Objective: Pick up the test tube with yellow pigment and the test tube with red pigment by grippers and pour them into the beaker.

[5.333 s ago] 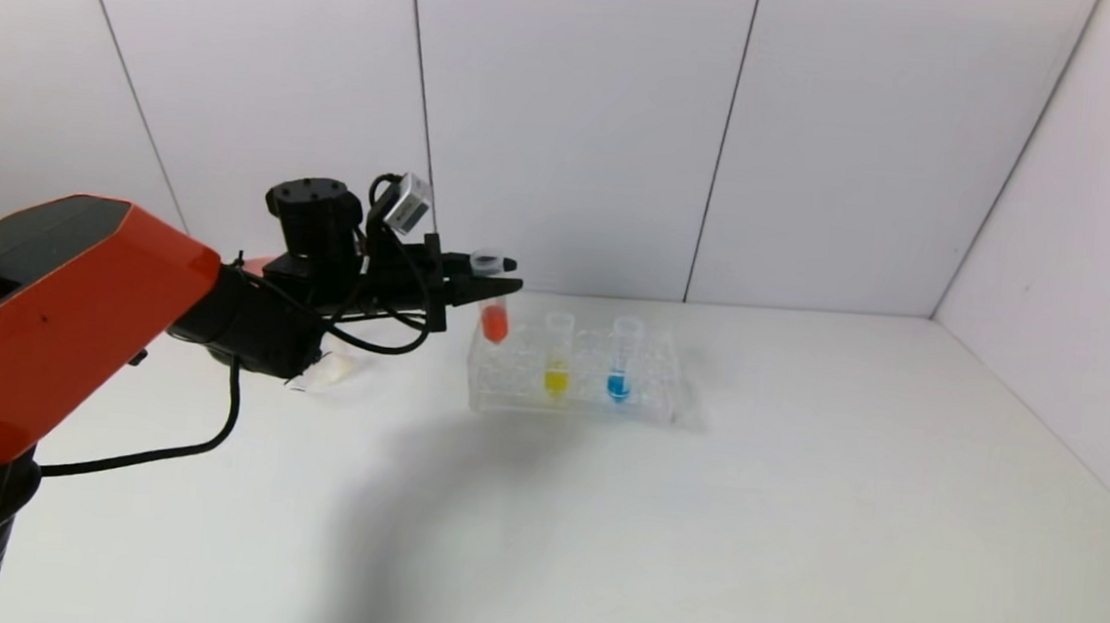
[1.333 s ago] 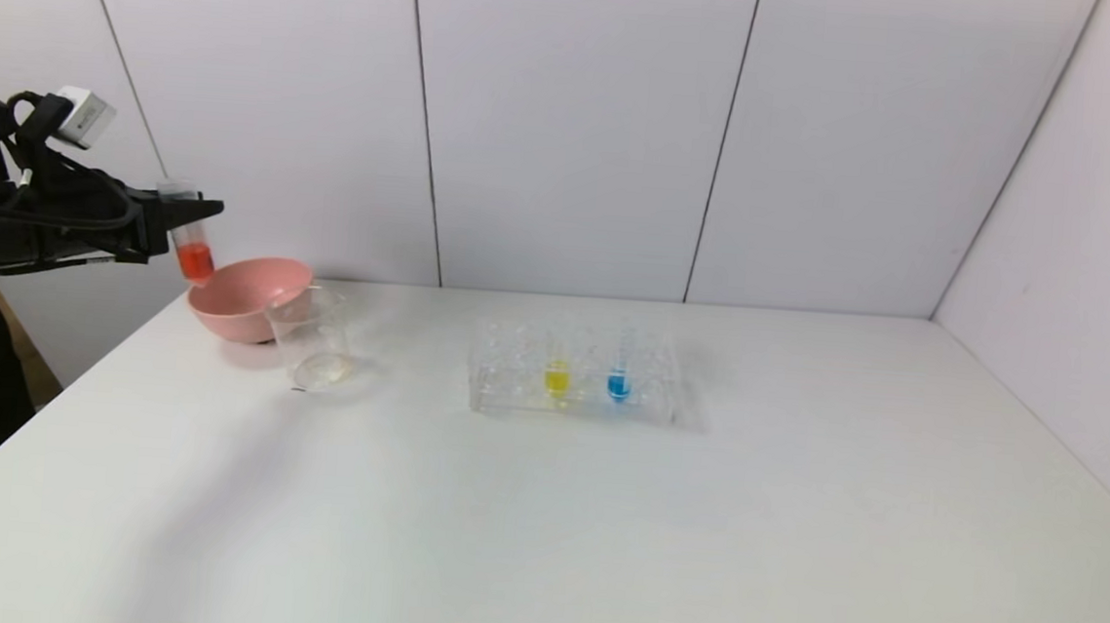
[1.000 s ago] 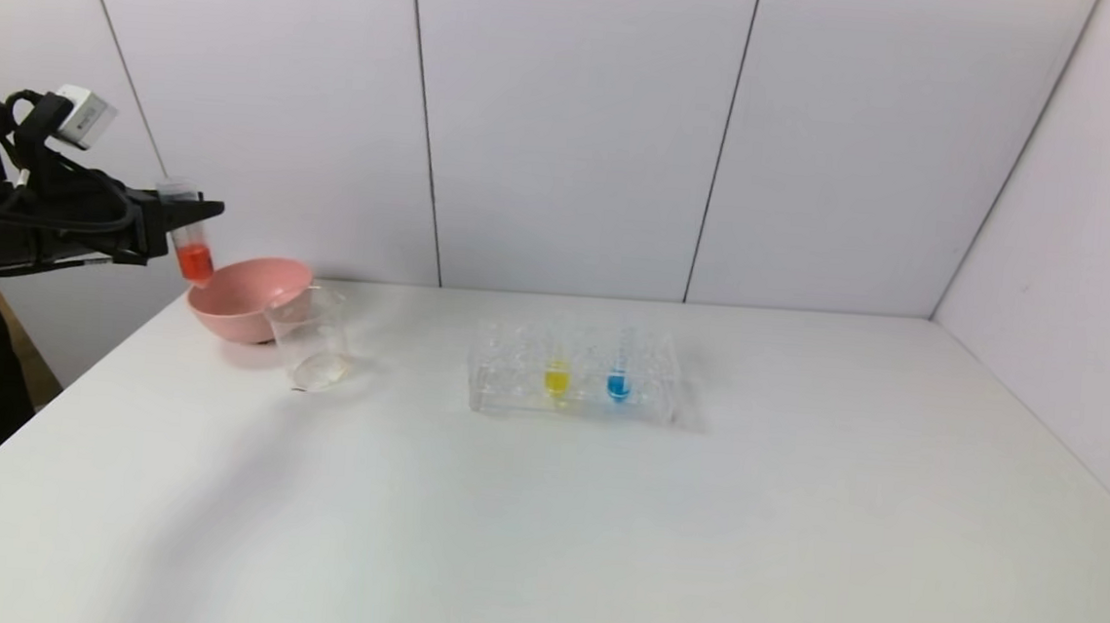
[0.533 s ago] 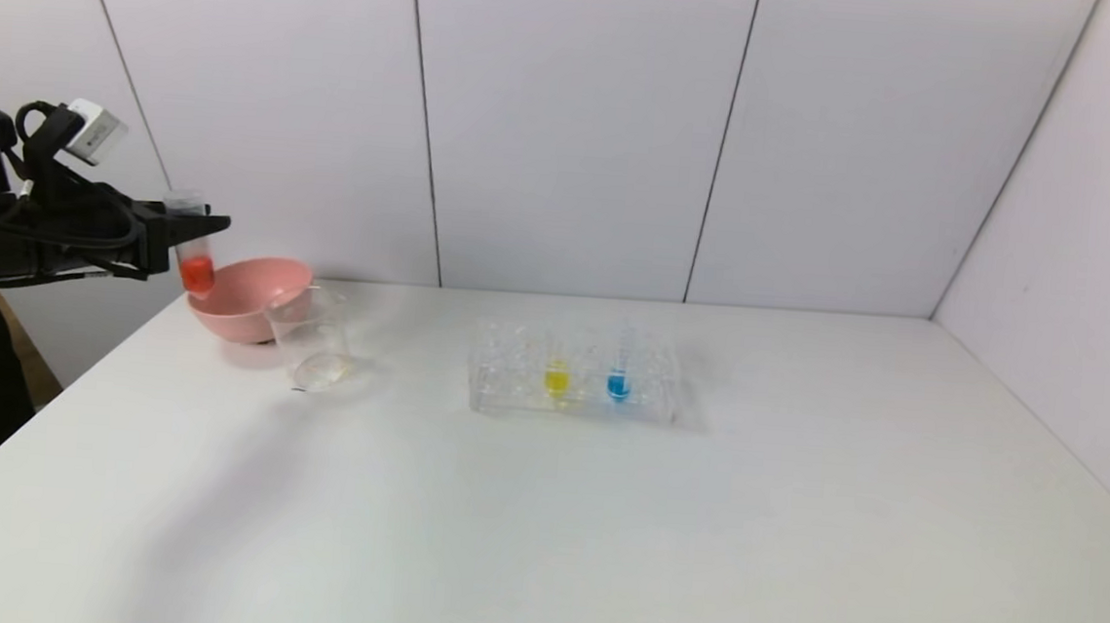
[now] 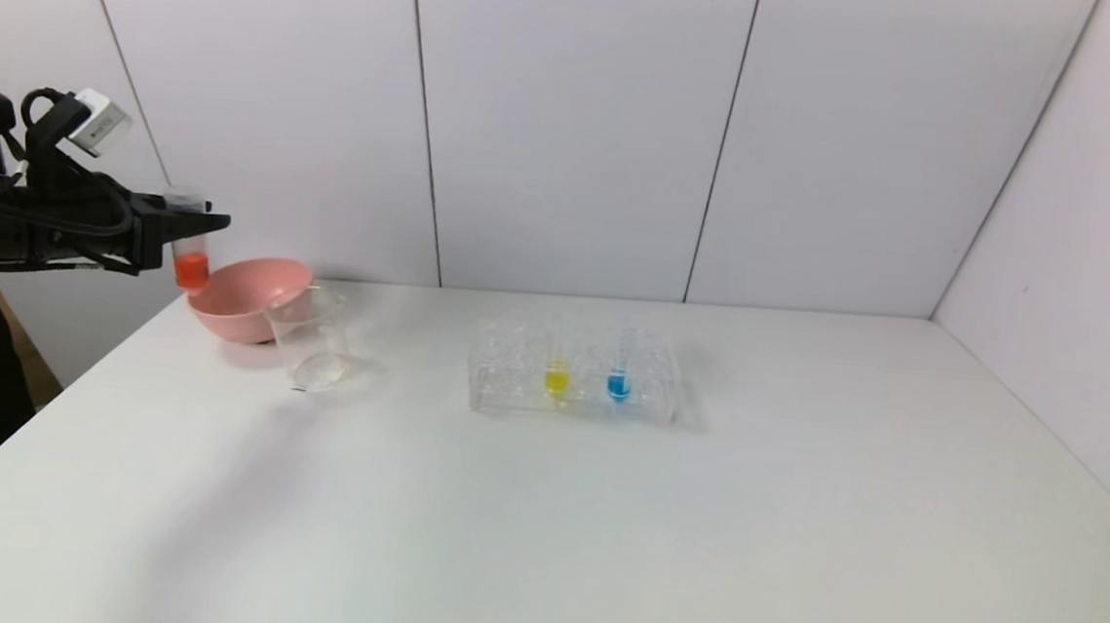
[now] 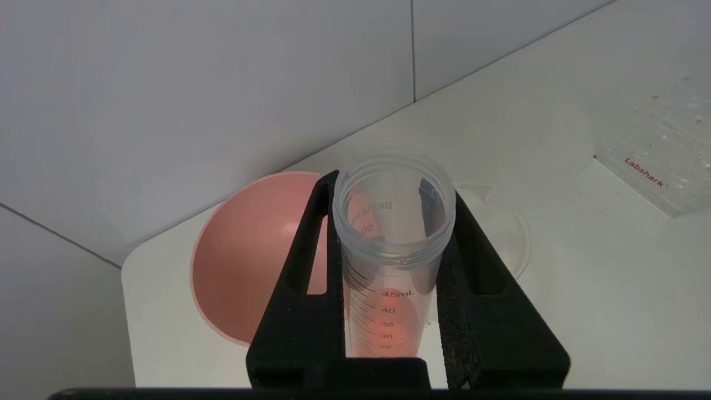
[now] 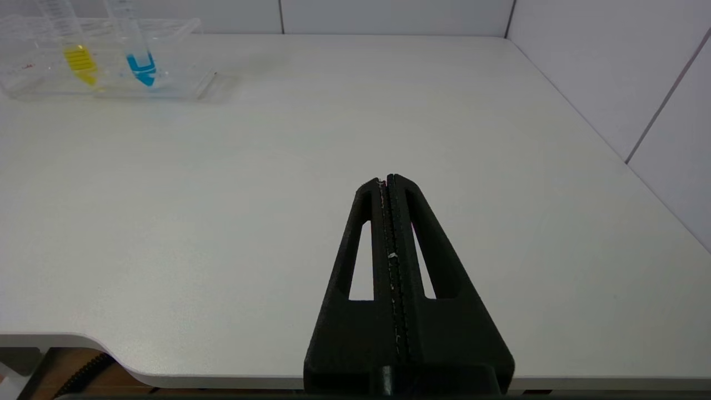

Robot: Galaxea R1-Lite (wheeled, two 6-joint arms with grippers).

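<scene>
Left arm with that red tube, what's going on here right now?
The left gripper is shut on the test tube with red pigment, holding it upright at the table's far left, by the pink bowl. The beaker beside the bowl holds no red liquid. The test tube with yellow pigment sits in the rack next to a blue tube. The right gripper is shut and idle over the table's near edge.

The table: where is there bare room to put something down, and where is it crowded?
The table is bare across its whole near half and on the right, past the tube rack. A narrower bare strip lies between the rack and the beaker. The far left corner is crowded: beaker, pink bowl, and the left pincer holding the red tube above.
</scene>
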